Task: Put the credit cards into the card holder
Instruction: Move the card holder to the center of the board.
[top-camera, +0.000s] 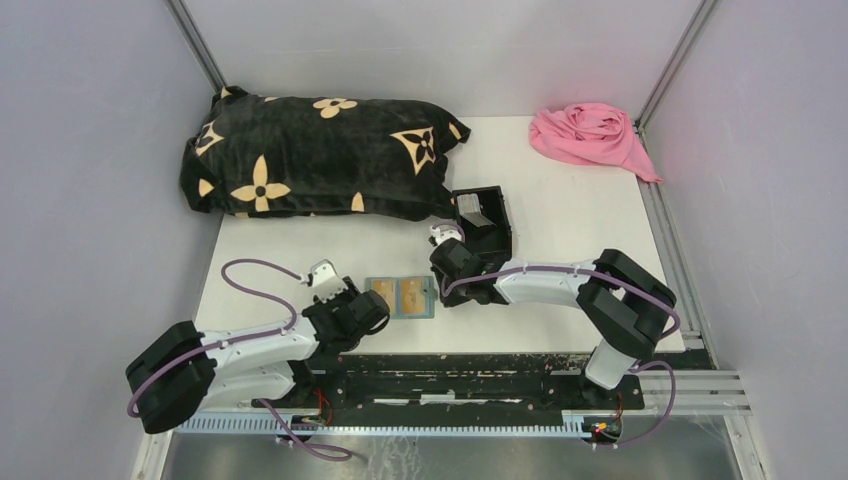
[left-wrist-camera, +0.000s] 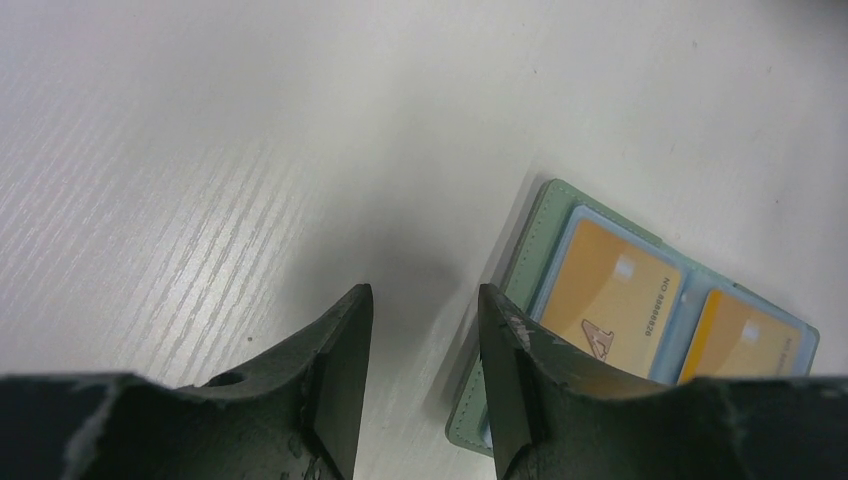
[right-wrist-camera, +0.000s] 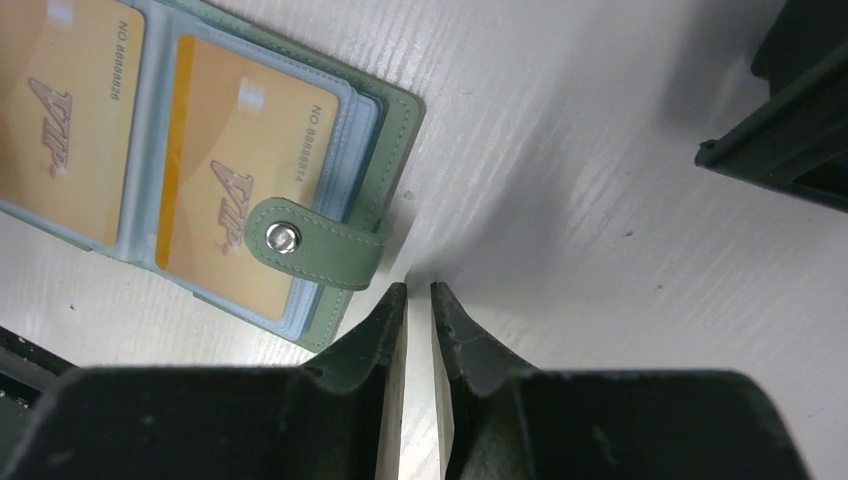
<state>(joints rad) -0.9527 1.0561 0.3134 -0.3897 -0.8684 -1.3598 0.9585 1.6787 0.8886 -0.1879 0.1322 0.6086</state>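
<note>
Two cards (right-wrist-camera: 235, 190): tan-orange glossy plastic rectangles, each in a clear sleeve of the open holder; I read "VIP" and a number on both.
Card holder (top-camera: 400, 297): sage-green, stitched, leather-like; lies open and flat at the table's (top-camera: 560, 210) near centre, between the two grippers.
Snap tab (right-wrist-camera: 315, 243): rounded green strap with a metal stud, folded over the card nearer the right gripper.
Left arm (top-camera: 250, 350): stretched low from the near-left corner toward the holder, white forearm, purple cable looped above.
Left gripper (left-wrist-camera: 422, 300): dark fingers set narrowly apart, nothing between them, at the holder's left edge.
Right arm (top-camera: 560, 283): elbow bent at the right, forearm reaching left.
Right gripper (right-wrist-camera: 418, 290): fingers almost closed, I see only a thin slit, nothing in it; tips just beside the holder's corner.
Black box (top-camera: 485, 222): open-topped, hard-walled, behind the right gripper.
Backdrop: plush black pillow (top-camera: 310, 155) with beige flowers; crumpled pink cloth (top-camera: 590, 135).
</note>
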